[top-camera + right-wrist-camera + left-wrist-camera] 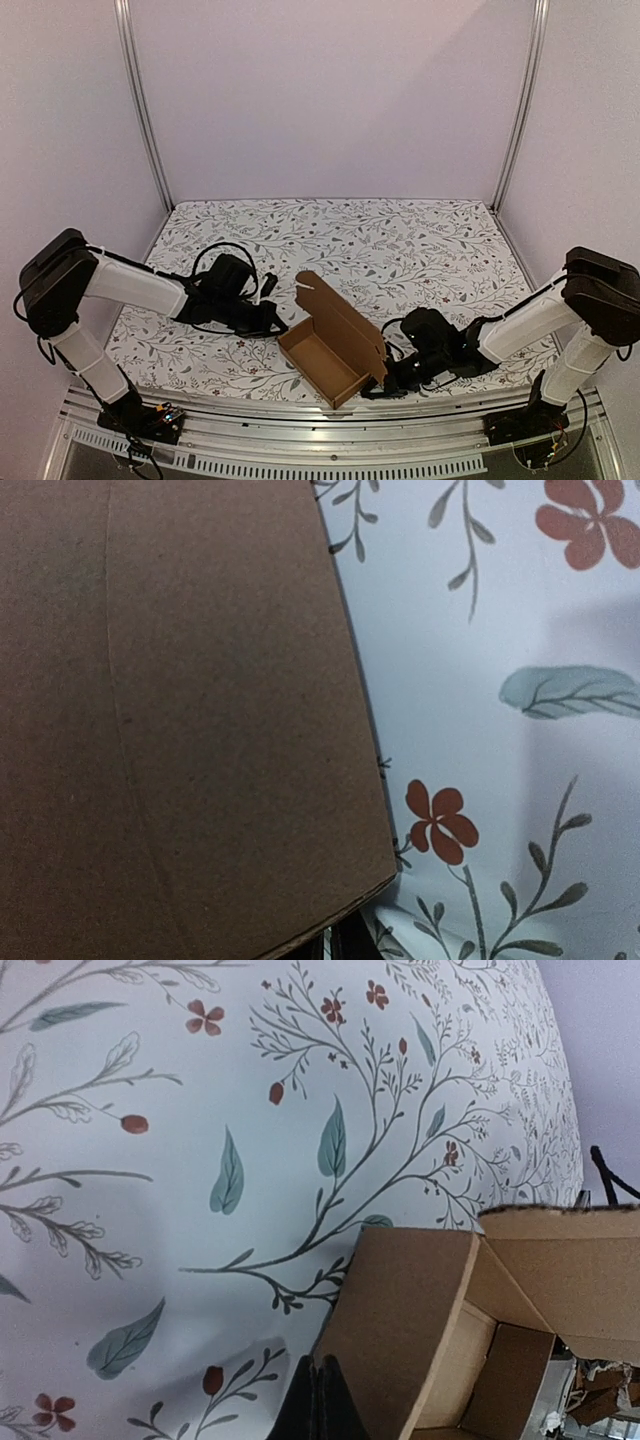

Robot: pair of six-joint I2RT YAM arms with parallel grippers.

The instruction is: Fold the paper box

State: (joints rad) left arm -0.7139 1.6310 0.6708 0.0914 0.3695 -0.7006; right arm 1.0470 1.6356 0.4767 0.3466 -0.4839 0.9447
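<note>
- Reaching in from the left edge of the white, flower-printed tabletop (400, 240), the white-and-black left arm (130, 285) lies low and almost level.
- The left gripper (275, 323) has its black fingers (308, 1405) pressed together (in the wrist view they read as one dark wedge). Its tips are just beside the left corner of the paper box (322, 362). Whether they touch it I cannot tell.
- The white-and-black right arm (520, 320) comes in from the right edge, its forearm sloping down toward the near edge.
- The right gripper (378, 388) sits at the box's near-right corner with its fingers closed. Whether a cardboard edge lies between them I cannot tell, since a brown panel (180, 710) fills most of its wrist view.
- The paper box is plain brown corrugated cardboard, an oblong open tray set askew close to the middle of the tabletop's near edge.
- Its lid panel stands up, tilted, along the long side toward the right arm, with a small tab at the far end.
- From the left wrist, an outer wall (410, 1320) and the hollow inside show.
</note>
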